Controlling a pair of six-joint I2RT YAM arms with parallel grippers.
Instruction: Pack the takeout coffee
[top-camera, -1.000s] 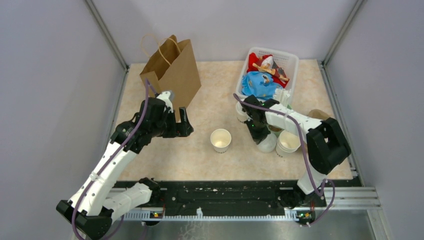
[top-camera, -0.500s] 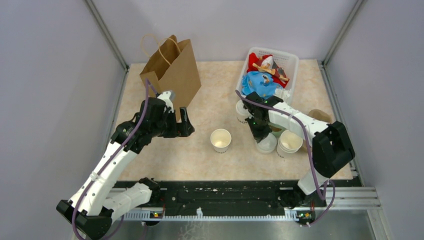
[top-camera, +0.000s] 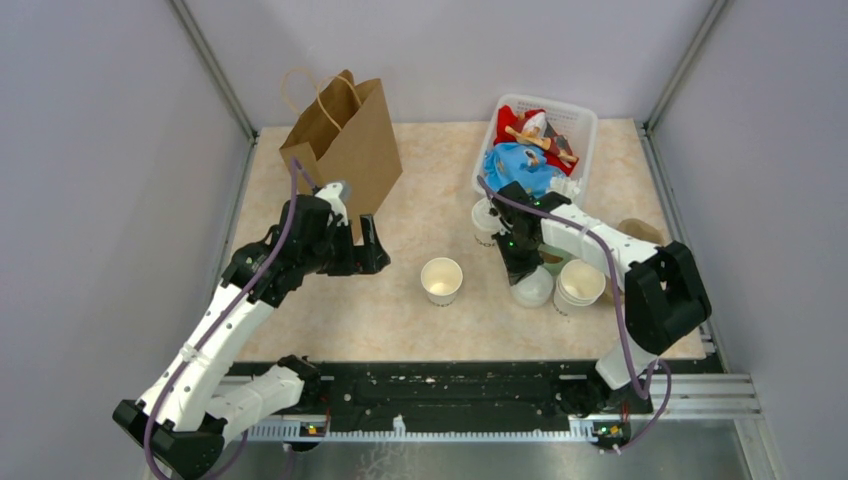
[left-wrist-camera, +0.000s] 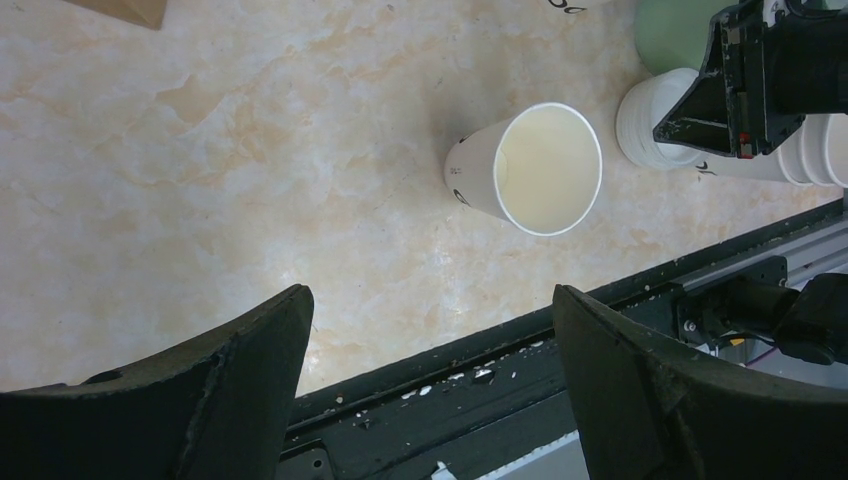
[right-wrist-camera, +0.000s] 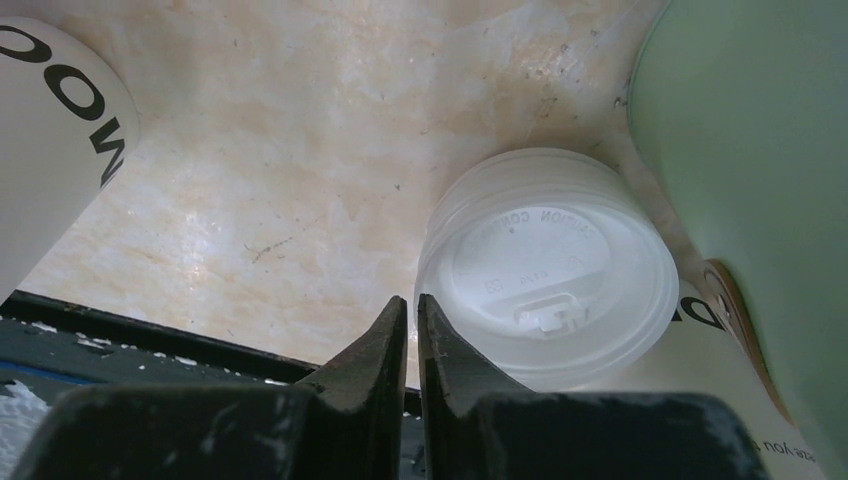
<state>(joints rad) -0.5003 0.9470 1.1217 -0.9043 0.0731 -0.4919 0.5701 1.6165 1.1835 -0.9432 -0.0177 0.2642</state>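
Observation:
The takeout coffee cup (top-camera: 441, 280) is a lidless white paper cup with black lettering, standing upright mid-table; the left wrist view looks down into it (left-wrist-camera: 525, 168). My left gripper (top-camera: 368, 250) (left-wrist-camera: 430, 300) hovers to its left, beside the bag, wide open and empty. My right gripper (top-camera: 522, 268) (right-wrist-camera: 412, 300) hangs just over the left edge of a stack of white lids (top-camera: 534, 288) (right-wrist-camera: 548, 265). Its jaws are closed to a thin slit with nothing between them.
A brown paper bag (top-camera: 345, 150) stands at the back left. A white basket (top-camera: 585, 125) of colourful items sits back right. Nested white cups (top-camera: 578, 285), a green cup (right-wrist-camera: 760, 150) and another lettered cup (top-camera: 485, 222) crowd round the lids. The black rail (top-camera: 450, 385) runs along the near edge.
My right arm has shifted slightly toward the back right over the lid stack, and its jaws have parted by a hair. The left arm and the cup have not moved.

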